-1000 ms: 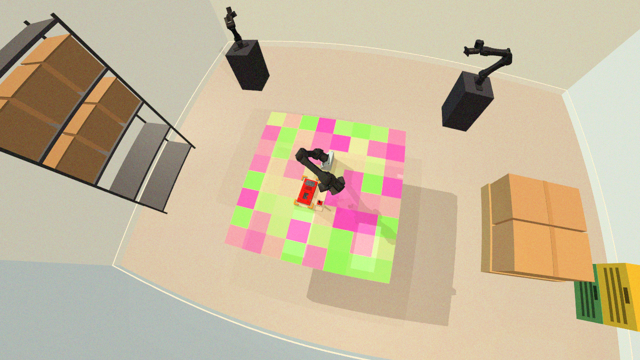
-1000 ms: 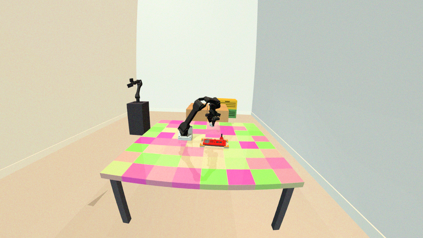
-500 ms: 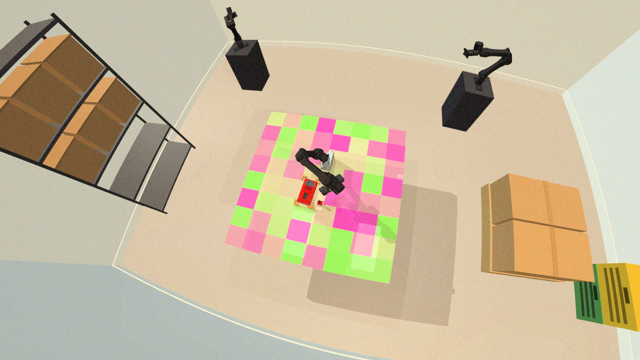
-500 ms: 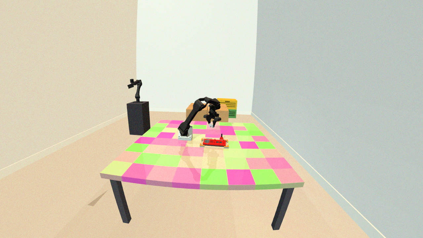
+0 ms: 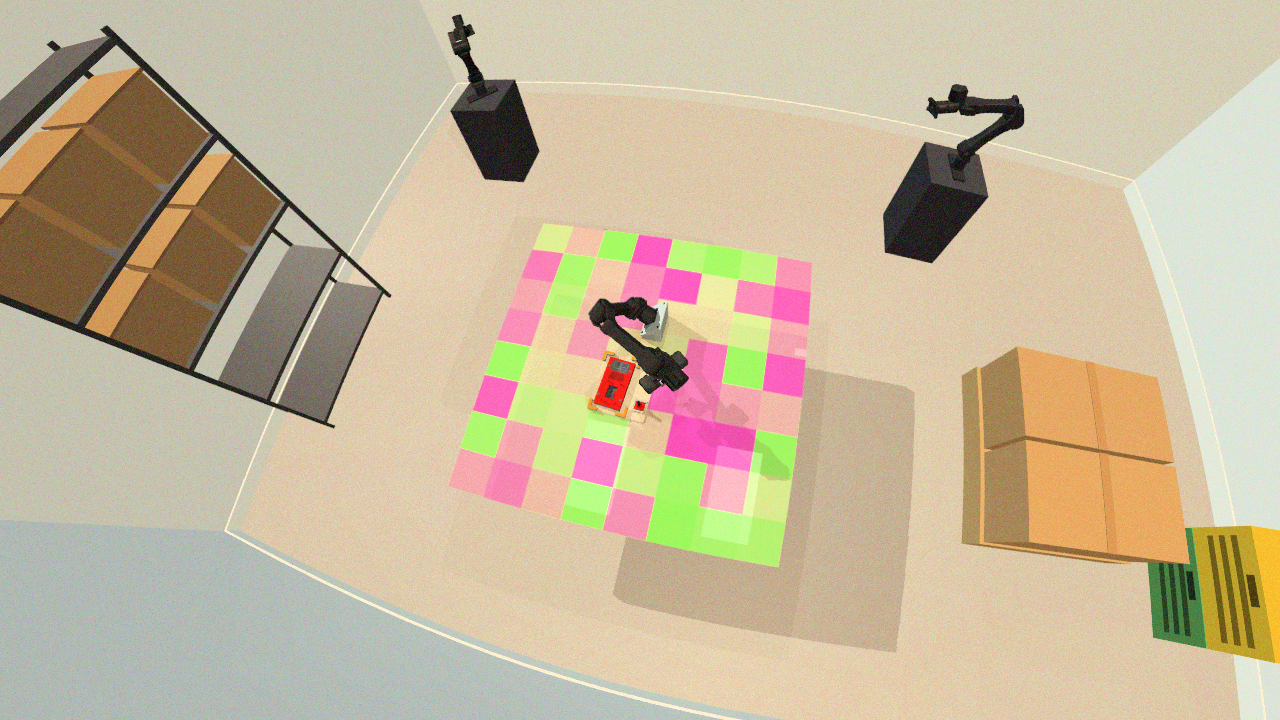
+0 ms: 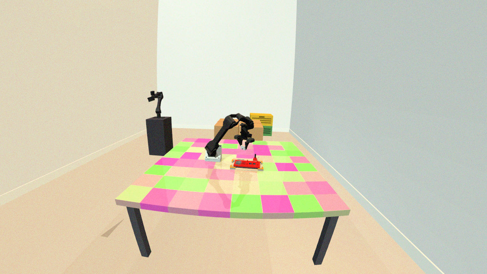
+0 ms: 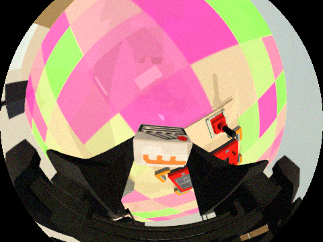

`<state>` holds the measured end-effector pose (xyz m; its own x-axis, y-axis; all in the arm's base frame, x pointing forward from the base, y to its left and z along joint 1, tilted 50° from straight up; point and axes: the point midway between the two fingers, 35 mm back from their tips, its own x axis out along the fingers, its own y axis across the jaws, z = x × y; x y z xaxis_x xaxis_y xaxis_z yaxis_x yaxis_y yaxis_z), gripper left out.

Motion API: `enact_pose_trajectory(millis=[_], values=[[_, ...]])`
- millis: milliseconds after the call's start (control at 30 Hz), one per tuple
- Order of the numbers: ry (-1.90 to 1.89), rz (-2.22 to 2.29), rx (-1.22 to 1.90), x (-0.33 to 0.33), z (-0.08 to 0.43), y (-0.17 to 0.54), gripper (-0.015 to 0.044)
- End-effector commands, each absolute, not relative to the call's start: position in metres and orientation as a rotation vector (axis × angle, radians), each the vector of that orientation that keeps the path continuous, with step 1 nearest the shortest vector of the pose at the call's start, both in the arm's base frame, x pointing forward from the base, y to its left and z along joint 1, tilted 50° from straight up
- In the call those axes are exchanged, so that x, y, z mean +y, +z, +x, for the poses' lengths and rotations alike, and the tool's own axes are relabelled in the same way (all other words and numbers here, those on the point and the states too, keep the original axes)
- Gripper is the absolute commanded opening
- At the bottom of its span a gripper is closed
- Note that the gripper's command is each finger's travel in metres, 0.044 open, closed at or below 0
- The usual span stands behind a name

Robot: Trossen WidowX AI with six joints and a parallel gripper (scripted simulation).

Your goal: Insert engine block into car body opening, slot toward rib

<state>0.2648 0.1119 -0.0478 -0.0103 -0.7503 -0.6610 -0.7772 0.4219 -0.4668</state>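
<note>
My gripper [image 6: 242, 145] [image 7: 161, 142] is shut on the engine block [image 6: 242, 148] [image 7: 159, 152], a pale block with a black-striped top, a red dot and an orange comb-shaped mark on one side. I hold it above the table, beyond the car body in the exterior view. The block is hidden under the arm in the top view. The red car body [image 5: 618, 379] [image 6: 242, 165] [image 7: 230, 154] lies flat on the table; its dark opening [image 5: 611, 392] shows in the top view. In the wrist view my finger covers much of the car. The rib and the slot cannot be made out.
Orange corner brackets [image 5: 592, 406] [image 7: 238, 134] stand around the car. A red part with an upright black lever [image 5: 640, 406] [image 6: 255, 158] [image 7: 219, 124] stands close beside it. My arm's pale base [image 5: 658, 324] [image 6: 213, 158] is on the patchwork table [image 5: 597, 460] [image 6: 190, 184].
</note>
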Motion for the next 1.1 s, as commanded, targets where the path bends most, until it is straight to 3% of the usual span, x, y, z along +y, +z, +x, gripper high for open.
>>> enact_pose_trajectory(millis=[0,1067], values=[[0.038,-1.333,1.756,0.105,0.265,-0.053,0.0],[0.036,-1.334,1.756,0.062,0.264,-0.09,0.0]])
